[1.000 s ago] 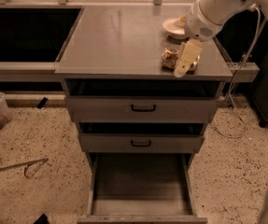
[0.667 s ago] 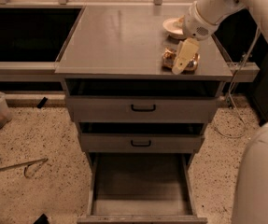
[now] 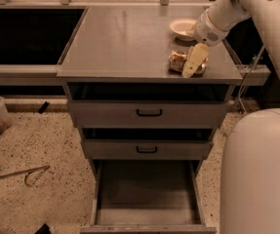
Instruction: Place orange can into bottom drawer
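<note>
Smooth pincer (image 3: 188, 73) at shiny wrinkly orange can (image 3: 177, 61); matt metal bottom drawer (image 3: 147, 195)

Gripper (image 3: 191, 68) at orange can (image 3: 177, 61) on cabinet top (image 3: 125, 38), bowl (image 3: 181, 29) just behind; bottom drawer (image 3: 147, 194) open below.

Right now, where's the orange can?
In the camera view the orange can sits on the cabinet top near its front right corner, just in front of the cream bowl, with the gripper at its right side.
</note>
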